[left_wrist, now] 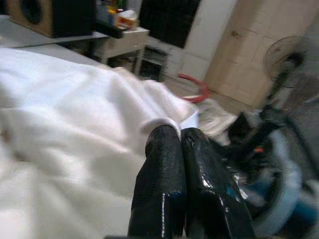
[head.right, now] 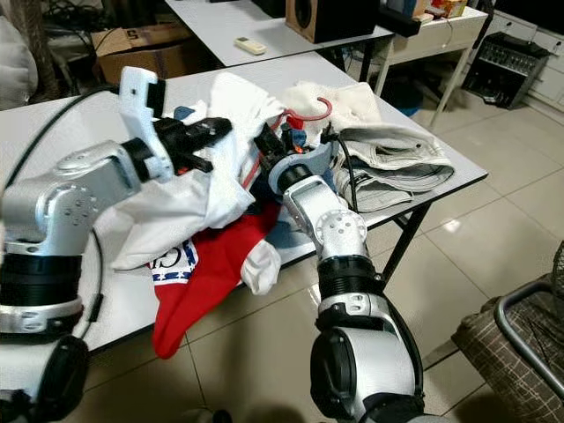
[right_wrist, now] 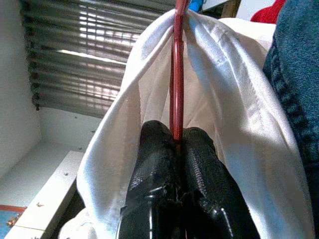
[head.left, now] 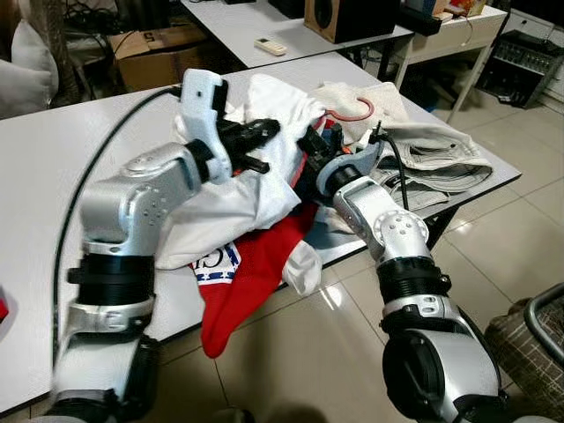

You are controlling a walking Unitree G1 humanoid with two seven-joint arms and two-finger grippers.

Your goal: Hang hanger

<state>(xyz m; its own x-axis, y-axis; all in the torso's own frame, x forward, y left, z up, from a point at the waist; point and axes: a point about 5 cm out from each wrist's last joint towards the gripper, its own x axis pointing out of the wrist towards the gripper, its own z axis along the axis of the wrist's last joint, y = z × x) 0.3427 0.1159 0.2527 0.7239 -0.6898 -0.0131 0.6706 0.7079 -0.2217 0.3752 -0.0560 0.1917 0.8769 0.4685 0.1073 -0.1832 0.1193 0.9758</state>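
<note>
Two grippers work over one heap of laundry on a grey table [head.left: 53, 150]. The left gripper [head.left: 264, 132] has its fingers pressed together on a fold of the white shirt [head.left: 238, 198], seen close up in the left wrist view [left_wrist: 75, 114]; whether any cloth is truly caught between them is hard to say. The right gripper [right_wrist: 175, 137] is clamped on a thin red bar of the hanger [right_wrist: 177, 59], which runs up inside the shirt's opening in the right wrist view.

One red hanger is present. Its curved hook [head.left: 359, 113] pokes out of the pile toward the far side of the table, above a cream cloth [head.left: 361, 97].

Handling, as a judgement: the hanger looks light, stiff and smooth, so a pinch on the thin bar could let it twist or slip; a hold near the neck, just under the hook, would steady it. The shirt is soft and limp, will sag off the hanger's shoulders, and may drag neighbouring clothes when lifted.

Count of clothes in the heap: one white shirt, one red garment [head.left: 247, 282] hanging over the table edge, one blue denim piece [right_wrist: 299, 74], one cream cloth, and one folded pale pair of trousers [head.left: 441, 159]. One remote control [head.left: 270, 46] lies on the second table [head.left: 247, 22] behind.
</note>
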